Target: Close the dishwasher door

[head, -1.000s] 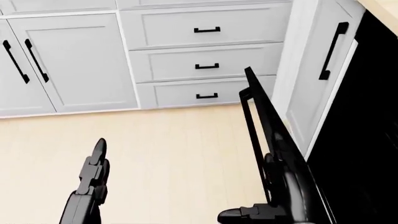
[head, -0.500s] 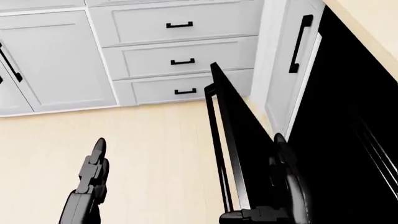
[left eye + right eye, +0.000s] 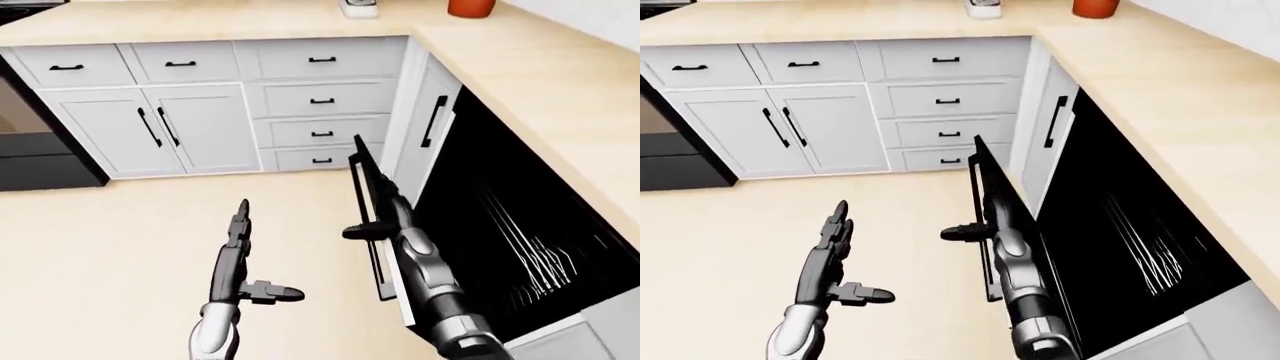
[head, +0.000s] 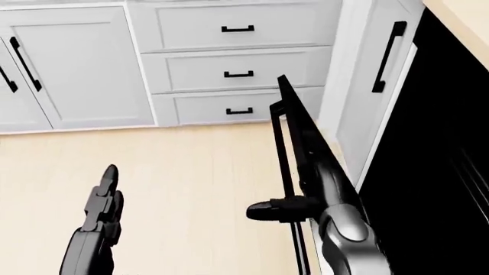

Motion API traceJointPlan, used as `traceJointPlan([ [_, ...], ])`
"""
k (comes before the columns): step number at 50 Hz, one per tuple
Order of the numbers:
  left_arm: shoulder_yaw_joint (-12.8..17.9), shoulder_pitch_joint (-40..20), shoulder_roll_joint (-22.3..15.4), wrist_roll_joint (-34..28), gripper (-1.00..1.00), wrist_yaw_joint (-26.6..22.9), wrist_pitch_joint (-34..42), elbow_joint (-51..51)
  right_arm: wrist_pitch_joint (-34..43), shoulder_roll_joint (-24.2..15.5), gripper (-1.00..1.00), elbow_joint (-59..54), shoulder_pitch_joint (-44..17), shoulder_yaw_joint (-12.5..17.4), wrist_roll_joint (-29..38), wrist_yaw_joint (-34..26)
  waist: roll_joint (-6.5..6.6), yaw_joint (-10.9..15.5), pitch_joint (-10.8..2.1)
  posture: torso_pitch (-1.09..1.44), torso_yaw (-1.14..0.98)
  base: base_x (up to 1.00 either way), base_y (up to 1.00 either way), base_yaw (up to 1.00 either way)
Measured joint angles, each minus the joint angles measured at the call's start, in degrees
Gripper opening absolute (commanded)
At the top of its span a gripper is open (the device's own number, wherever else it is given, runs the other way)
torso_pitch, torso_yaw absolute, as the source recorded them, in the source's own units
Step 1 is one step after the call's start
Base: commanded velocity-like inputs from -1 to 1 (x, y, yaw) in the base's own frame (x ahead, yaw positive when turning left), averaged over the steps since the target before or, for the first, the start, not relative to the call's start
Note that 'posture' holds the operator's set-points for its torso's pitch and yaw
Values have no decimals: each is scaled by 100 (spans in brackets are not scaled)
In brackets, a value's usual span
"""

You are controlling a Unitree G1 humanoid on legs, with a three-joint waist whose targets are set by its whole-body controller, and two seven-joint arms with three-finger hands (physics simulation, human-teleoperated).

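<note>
The black dishwasher door (image 3: 372, 196) stands partly raised and shows edge-on at the middle of the left-eye view, with its bar handle (image 4: 284, 166) on the left face. The dark dishwasher cavity (image 3: 500, 225) with wire racks is to its right. My right hand (image 3: 372, 219) is open and lies flat against the door's outer face beside the handle, fingers pointing up and thumb sticking out left. It also shows in the head view (image 4: 286, 192). My left hand (image 3: 250, 255) is open and empty, held over the floor left of the door.
White cabinets and drawers (image 3: 320, 97) with black handles run along the top of the view. A narrow cabinet (image 3: 430, 124) stands just above the dishwasher. A black oven (image 3: 40, 154) is at the left. A beige countertop (image 3: 530, 75) carries an orange pot (image 3: 470, 7).
The whole picture has shifted sideways, so the camera moved. My right hand has slid up the door's outer face from the bottom edge. My left hand sits a little further left in view.
</note>
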State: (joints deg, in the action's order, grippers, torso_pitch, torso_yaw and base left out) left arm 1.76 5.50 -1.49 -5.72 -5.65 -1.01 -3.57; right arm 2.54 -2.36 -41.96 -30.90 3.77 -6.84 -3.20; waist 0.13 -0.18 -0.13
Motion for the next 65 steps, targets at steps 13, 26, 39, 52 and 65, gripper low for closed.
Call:
traceJointPlan([
  [13, 49, -61, -9, 75, 100, -44, 126, -50, -1054, 194, 100, -3551, -2517, 449, -108, -724, 45, 20, -18, 0, 0, 0, 0, 0],
  [26, 91, -19, -12, 123, 100, -64, 209, -191, 218, 192, 100, -3853, -2792, 1480, -341, -1017, -7, 59, 42, 0, 0, 0, 0, 0],
  [39, 92, 137, 4, 152, 100, -123, 319, -522, 1253, 302, 100, -3901, -2572, 1957, -722, -986, -51, 74, 80, 0, 0, 0, 0, 0],
  [52, 256, -49, -48, 247, 100, -178, 458, -458, 1566, 322, 100, -3853, -2517, 1957, -870, -936, -61, 95, 64, 0, 0, 0, 0, 0],
  [65, 236, 109, -19, 269, 100, -178, 483, -626, 1989, 495, 100, -3868, -2395, 1668, -572, -951, -42, 80, 40, 0, 0, 0, 0, 0],
])
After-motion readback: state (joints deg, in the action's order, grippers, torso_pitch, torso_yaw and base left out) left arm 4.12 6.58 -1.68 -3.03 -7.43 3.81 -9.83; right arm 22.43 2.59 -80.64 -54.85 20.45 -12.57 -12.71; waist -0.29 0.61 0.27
